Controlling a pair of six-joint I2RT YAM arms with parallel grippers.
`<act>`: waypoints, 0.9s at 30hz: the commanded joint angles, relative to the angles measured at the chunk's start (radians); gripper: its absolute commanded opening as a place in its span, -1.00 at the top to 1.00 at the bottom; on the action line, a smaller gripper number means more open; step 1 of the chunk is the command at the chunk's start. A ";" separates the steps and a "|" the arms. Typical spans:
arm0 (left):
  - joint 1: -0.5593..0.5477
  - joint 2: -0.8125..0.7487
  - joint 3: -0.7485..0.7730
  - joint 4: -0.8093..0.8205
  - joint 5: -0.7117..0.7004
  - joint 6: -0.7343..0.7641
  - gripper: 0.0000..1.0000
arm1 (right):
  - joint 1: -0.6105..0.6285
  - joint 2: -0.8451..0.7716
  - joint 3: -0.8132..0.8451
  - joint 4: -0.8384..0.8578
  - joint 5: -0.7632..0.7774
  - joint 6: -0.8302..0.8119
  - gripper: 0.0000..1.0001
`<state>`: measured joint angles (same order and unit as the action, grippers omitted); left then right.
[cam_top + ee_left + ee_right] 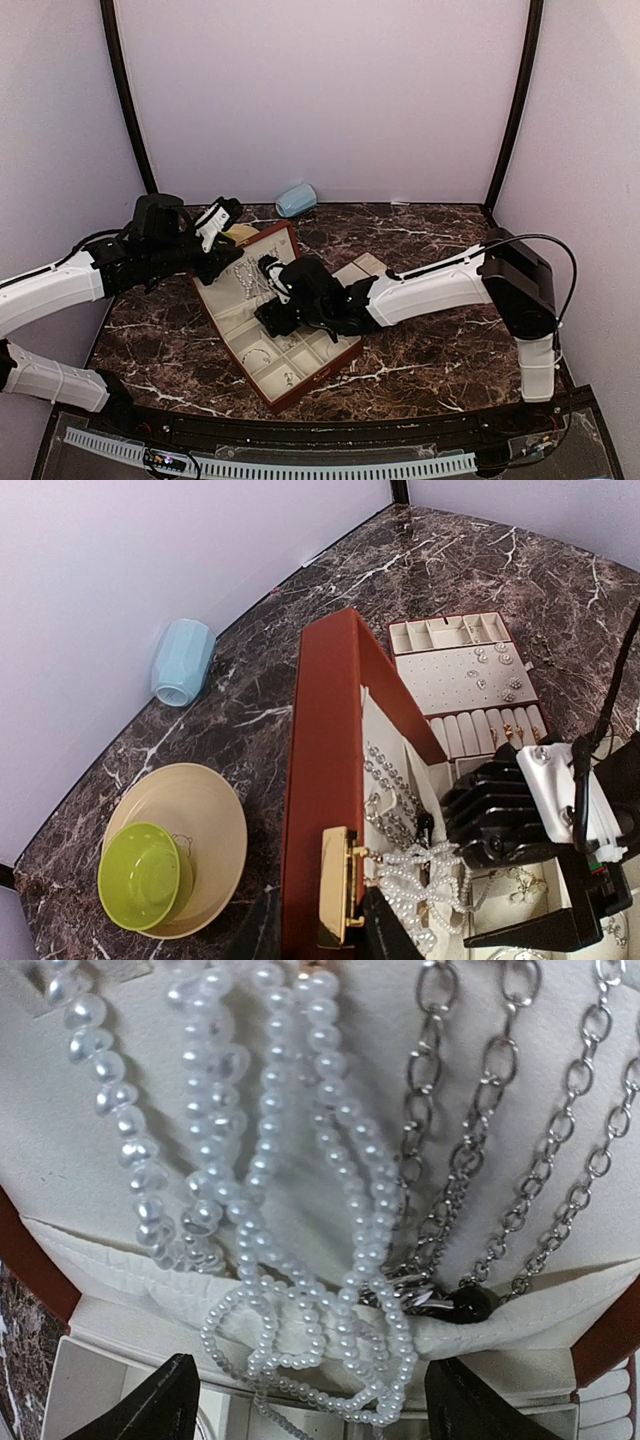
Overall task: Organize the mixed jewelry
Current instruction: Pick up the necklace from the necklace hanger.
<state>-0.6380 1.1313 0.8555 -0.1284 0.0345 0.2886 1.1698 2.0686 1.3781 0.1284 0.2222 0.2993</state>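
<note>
My left gripper [330, 935] is clamped on the edge of the raised lid [320, 730] of the reddish-brown case [300, 388], which sits toward the left edge of the dark marble table [440, 340]. My right gripper [310, 1405] is spread wide, just in front of the white pearl bead strands [270, 1160] and silver link chains [480, 1160] hanging on the lid's cream inside.

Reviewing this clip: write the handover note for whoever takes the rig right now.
Left gripper: shut on the clasp edge of the open case lid.
Right gripper: open, close up at the pearl strands.
Jewelry: pearl strands and silver chains hang on the lid lining; earrings sit on the separate tray beside the case; a bangle lies in a base compartment.
Left to do: probably tucking in the pearl loops hanging over the lid pocket.
</note>
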 commanded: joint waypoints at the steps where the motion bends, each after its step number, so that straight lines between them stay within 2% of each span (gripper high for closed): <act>1: -0.007 0.019 -0.034 -0.033 0.068 -0.042 0.68 | 0.024 0.038 0.049 0.012 0.036 -0.027 -0.54; 5: -0.008 0.017 -0.035 -0.034 0.068 -0.042 0.68 | 0.030 0.069 0.086 -0.010 0.060 -0.035 -0.43; 9: -0.007 0.015 -0.036 -0.034 0.066 -0.040 0.68 | 0.036 0.090 0.113 -0.038 0.114 -0.032 -0.18; 16: -0.008 0.010 -0.039 -0.034 0.065 -0.035 0.68 | 0.039 0.079 0.109 -0.047 0.165 -0.024 0.36; 20: -0.007 0.010 -0.039 -0.036 0.064 -0.031 0.68 | 0.038 0.060 0.114 -0.060 0.156 -0.013 0.77; 22: -0.007 0.009 -0.039 -0.036 0.069 -0.030 0.68 | 0.038 0.041 0.114 -0.059 0.146 -0.005 0.92; 24: -0.008 0.009 -0.039 -0.036 0.071 -0.029 0.68 | 0.036 0.019 0.114 -0.054 0.136 0.004 1.00; 27: -0.007 0.007 -0.040 -0.037 0.073 -0.029 0.68 | 0.028 -0.017 0.119 -0.052 0.113 0.025 1.00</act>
<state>-0.6350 1.1328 0.8543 -0.1272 0.0280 0.2962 1.1976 2.1323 1.4677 0.0467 0.3668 0.2955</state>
